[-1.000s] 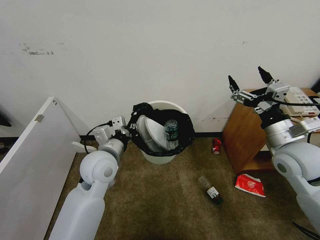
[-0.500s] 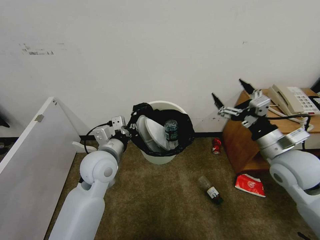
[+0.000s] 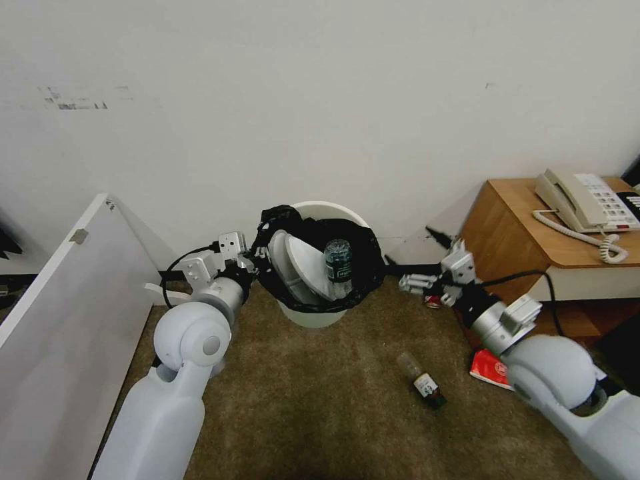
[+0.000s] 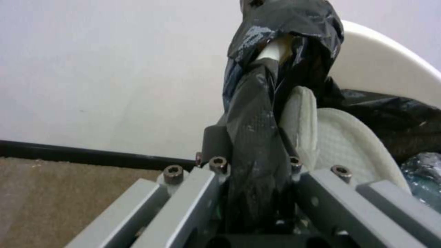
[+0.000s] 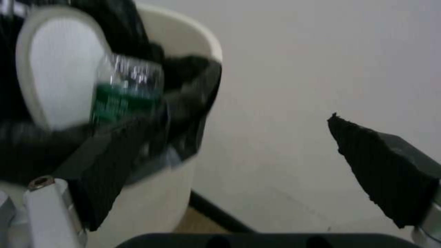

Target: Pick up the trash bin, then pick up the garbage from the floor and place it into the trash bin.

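Leftmost, a white board (image 3: pixel 60 313) leaned on the wall (image 3: pixel 320 100). Next to it, the left gripper (image 3: pixel 259 261) was clenched on the near-left rim of the bin (image 3: pixel 313 313); in the left wrist view its fingers (image 4: pixel 216 144) pinched the black bag (image 4: pixel 257 137) folded over the rim (image 4: pixel 390 65). Bin sat tilted toward the robot, against the wall, on brown carpet (image 3: pixel 320 413). Inside it: two white slippers (image 3: pixel 303 263) standing on edge, touching each other, and a clear bottle with a green label (image 3: pixel 339 263) upright just right of them, leaning on the bag. Right wrist view showed the same slipper (image 5: pixel 60 69) and bottle (image 5: pixel 126 93), blurred.

Right of the bin, the right gripper (image 3: pixel 411 257) hung low near the baseboard, released, fingers spread wide, one black fingertip (image 3: pixel 392 262) close to the bin's right side; touching or not, could not tell. Right wrist view: one pad (image 5: pixel 381 165) against bare wall, the other in front of the bin.

Red can (image 3: pixel 433 301) lay on the floor by the wall, mostly hidden behind the right wrist. Small bottle (image 3: pixel 421 381) lay on its side on the carpet, well apart from the bin. Red packet (image 3: pixel 487 367) lay right of it, partly covered by the right arm. Farthest right, a wooden table (image 3: pixel 513 213) carried a beige phone (image 3: pixel 580 203).
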Controlling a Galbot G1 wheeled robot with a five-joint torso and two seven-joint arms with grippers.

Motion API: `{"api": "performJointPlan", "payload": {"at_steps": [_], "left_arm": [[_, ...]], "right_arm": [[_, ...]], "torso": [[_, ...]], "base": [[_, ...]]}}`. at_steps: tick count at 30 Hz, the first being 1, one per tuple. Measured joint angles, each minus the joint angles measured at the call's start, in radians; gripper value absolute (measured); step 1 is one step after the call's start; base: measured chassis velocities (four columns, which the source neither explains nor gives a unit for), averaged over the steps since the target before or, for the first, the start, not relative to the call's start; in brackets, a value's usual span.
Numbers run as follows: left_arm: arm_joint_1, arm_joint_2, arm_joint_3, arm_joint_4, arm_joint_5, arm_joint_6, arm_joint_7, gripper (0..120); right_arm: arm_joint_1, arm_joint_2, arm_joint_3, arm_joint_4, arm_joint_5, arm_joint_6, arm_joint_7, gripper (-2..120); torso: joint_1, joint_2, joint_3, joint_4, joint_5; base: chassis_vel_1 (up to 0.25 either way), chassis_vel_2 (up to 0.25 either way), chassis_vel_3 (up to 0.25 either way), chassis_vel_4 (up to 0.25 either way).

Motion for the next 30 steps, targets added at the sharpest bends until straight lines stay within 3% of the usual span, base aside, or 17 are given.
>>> {"api": "performJointPlan", "payload": {"at_steps": [15,30], "left_arm": [[0.013,0.009,-0.017,-0.022,-0.008,0.002,-0.006,4],[0.021,0.012,-0.022,-0.037,-0.01,0.003,-0.007,4]], "right_arm": [[-0.059,0.005,-0.034,-0.111,-0.035,0.039,-0.006,100],[-0.014,0.043,-0.144,-0.294,-0.015,0.042,-0.023,100]], "torso": [[0.0,0.0,0.0,-0.0001,0.0],[0.0,0.0,0.0,0.0,0.0]], "base": [[0.0,0.0,0.0,0.0],[0.0,0.0,0.0,0.0]]}}
